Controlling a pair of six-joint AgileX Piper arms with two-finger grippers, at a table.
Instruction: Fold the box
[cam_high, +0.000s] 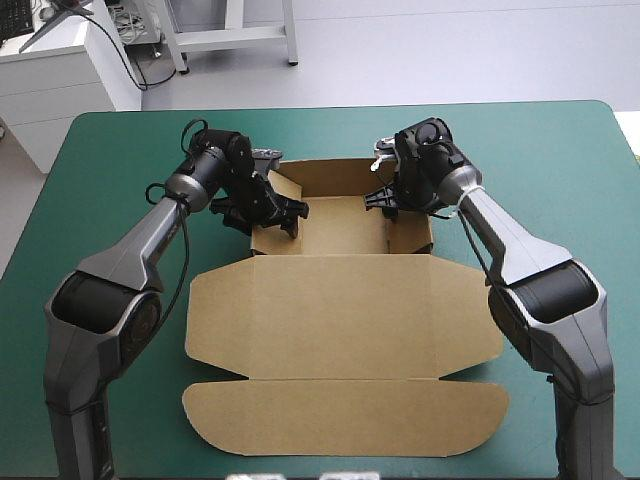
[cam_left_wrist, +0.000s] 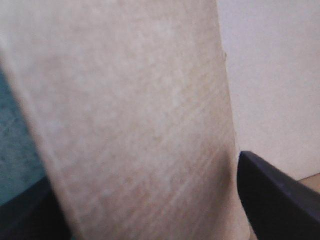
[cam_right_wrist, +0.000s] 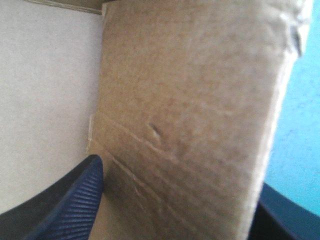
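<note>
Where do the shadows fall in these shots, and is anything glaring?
High view: even light, no glare, soft shadow under the left hand inside the box. Right wrist view: dark shadow on the box wall beside a finger of the right hand. Left wrist view: wall evenly lit, dimmer toward the fingers.

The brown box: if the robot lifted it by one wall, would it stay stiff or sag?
It would probably sag some: the lid is a wide thin sheet lying flat. The far wall stands upright alone, so the board seems fairly stiff. It is likely light, since the tray is empty.
</note>
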